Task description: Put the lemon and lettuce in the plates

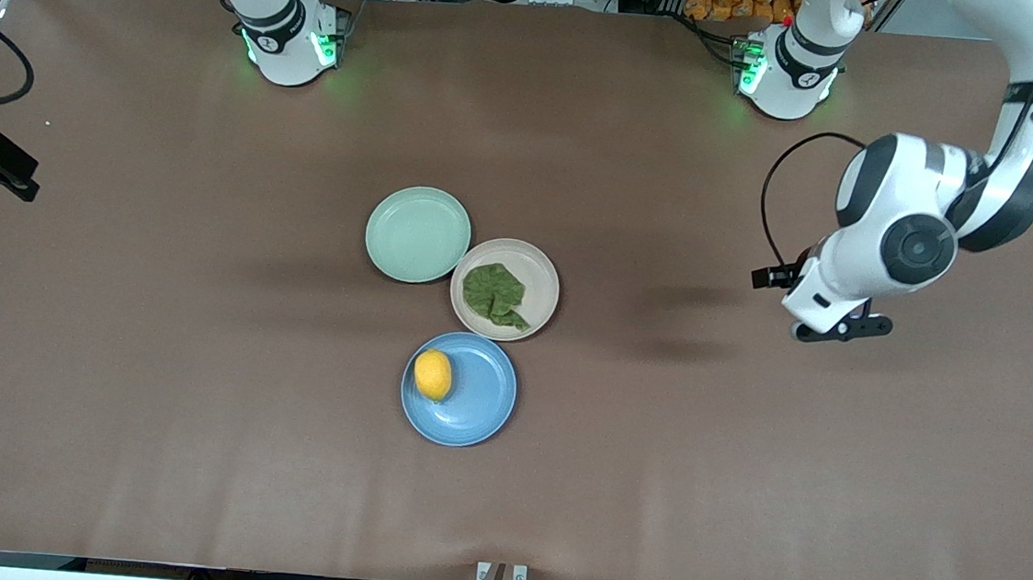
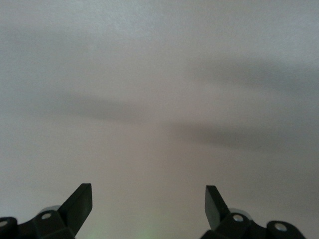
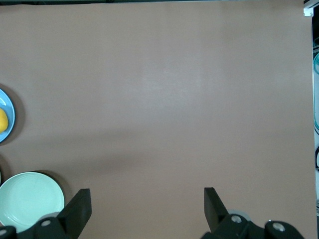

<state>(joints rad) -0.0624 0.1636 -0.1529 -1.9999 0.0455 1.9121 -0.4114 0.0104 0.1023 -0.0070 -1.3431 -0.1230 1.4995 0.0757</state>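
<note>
Yellow-orange lemon on blue plate, dark green lettuce on beige-pink plate — pale green plate, brown table.

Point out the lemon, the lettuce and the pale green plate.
lemon (image 1: 433,374): front view, middle of the rind.
lettuce (image 1: 493,293): front view, centre of the leaf.
pale green plate (image 1: 417,233): front view, bare middle.

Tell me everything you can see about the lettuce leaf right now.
The lettuce is a single dark green leaf, wrinkled and ragged at the edges, looking soft and limp. It lies flat in the beige-pink plate, covering roughly half of it, toward the side beside the pale green plate. Only the plate touches it. The blue plate holding the lemon sits nearer the front camera. No gripper is near it.
</note>
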